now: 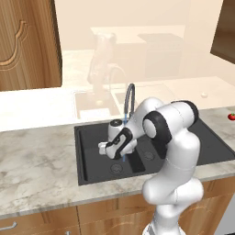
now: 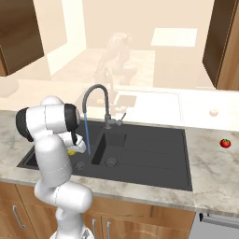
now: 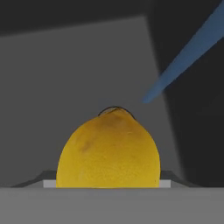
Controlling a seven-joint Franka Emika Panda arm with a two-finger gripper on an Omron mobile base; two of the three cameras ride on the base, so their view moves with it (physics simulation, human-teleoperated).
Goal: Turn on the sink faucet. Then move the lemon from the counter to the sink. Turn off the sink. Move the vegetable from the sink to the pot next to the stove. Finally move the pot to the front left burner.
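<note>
while water runs from the sink faucet (image 2: 95,100), the hand (image 1: 106,148) hangs over the sink (image 1: 92,156) basin, pinching the lemon (image 3: 108,151) (stream just beside it); faucet is on, lemon not yet released, and shut-off, vegetable and pot steps remain

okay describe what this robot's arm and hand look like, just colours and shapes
The arm is glossy white, built from thick rounded segments joined by bulbous elbows, with dark, nearly black bands and caps at the joints. It rises from a white column at the base. The hand is a compact white block with black trim. No cables are visible, but there are small dark markings on the base.
</note>
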